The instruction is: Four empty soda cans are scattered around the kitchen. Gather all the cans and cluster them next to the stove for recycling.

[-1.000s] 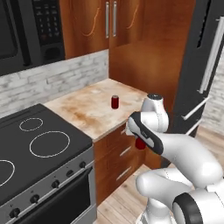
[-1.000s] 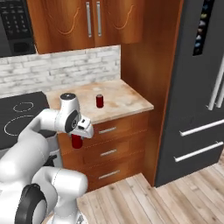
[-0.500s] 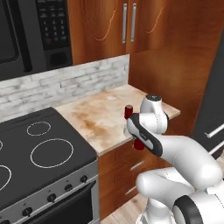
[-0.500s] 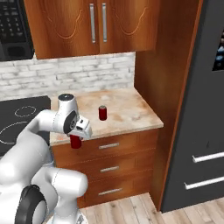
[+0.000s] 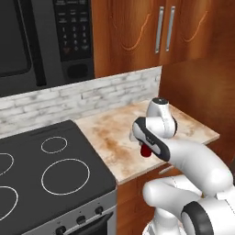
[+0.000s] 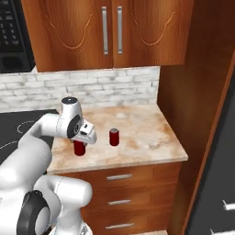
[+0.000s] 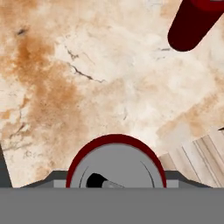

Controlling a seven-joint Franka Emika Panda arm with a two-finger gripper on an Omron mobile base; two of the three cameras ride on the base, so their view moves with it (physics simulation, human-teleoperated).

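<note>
Carrying a red soda can, your tool grips it upright from above, clear of the tabletop, so it can be set standing. A second can stands just beyond the tool; the stove lies opposite.

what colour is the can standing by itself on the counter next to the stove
Dark red with a silvery top; the lone can shows best in the right base view.
</note>
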